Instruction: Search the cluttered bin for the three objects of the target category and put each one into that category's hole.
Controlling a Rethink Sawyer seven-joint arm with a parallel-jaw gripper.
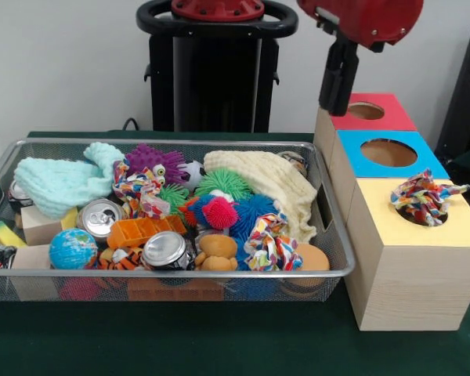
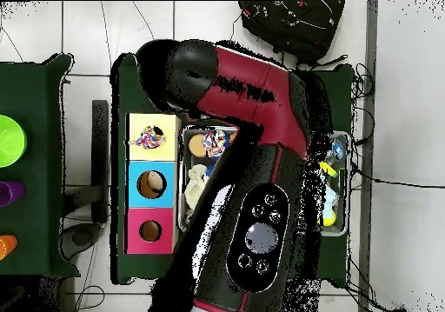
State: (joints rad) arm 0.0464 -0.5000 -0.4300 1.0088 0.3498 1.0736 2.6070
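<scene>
- A robotics lab: red robot arm (image 2: 261, 100) on a pedestal.
- Green-covered bench (image 1: 219, 345), tiled floor (image 2: 408, 109), trailing cables (image 2: 382, 183), test boxes (image 1: 411, 251).

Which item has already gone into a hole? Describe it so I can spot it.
Find the row of three wooden boxes right of the wire bin. In the nearest, yellow-topped one, a knotted rope toy sticks out of the hole; the blue and red holes show none.

Red arm (image 1: 360, 19) enters from the top edge in the front view, with a black wrist piece (image 1: 338, 74) hanging down from it. Overhead view: the arm (image 2: 252, 91) stretches across the table, its black rounded end (image 2: 178, 69) near one edge. Gripper closed.
</scene>
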